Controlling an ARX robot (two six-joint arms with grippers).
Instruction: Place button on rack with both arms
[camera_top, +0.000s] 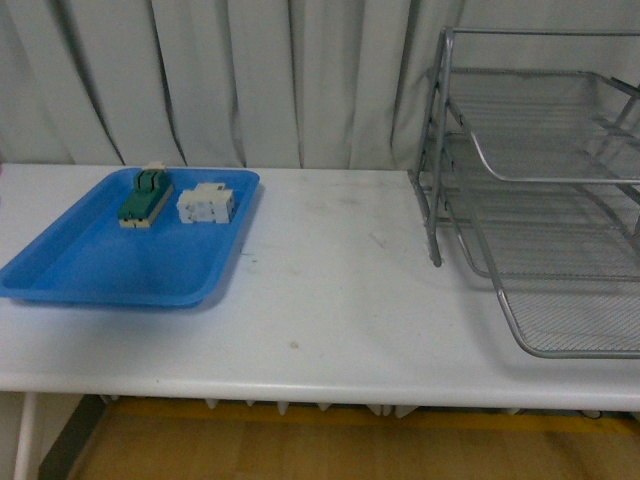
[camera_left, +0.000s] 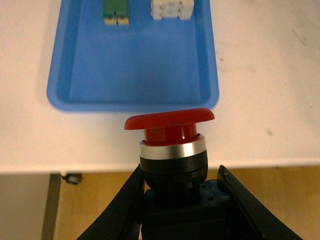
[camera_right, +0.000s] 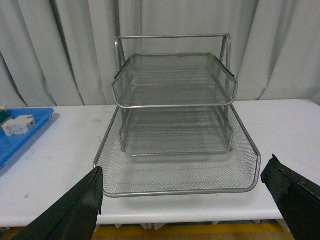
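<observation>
In the left wrist view the button (camera_left: 172, 150) fills the foreground: a red mushroom cap, a silver ring and a dark body with a blue bit. My left gripper (camera_left: 180, 192) is shut on its body and holds it off the table's front edge, in front of the blue tray. The silver wire rack (camera_right: 175, 125) stands with three mesh tiers straight ahead in the right wrist view, and at the table's right end (camera_top: 540, 210) in the front view. My right gripper (camera_right: 185, 192) is open, its two black fingers wide apart before the lowest tier's front rim. Neither arm appears in the front view.
A flat blue tray (camera_top: 110, 265) lies on the left of the white table (camera_top: 340, 300). It holds a green-topped block (camera_top: 146, 197) and a white blocky part (camera_top: 206, 205). Grey curtains hang behind. The table's front edge runs just below the tray.
</observation>
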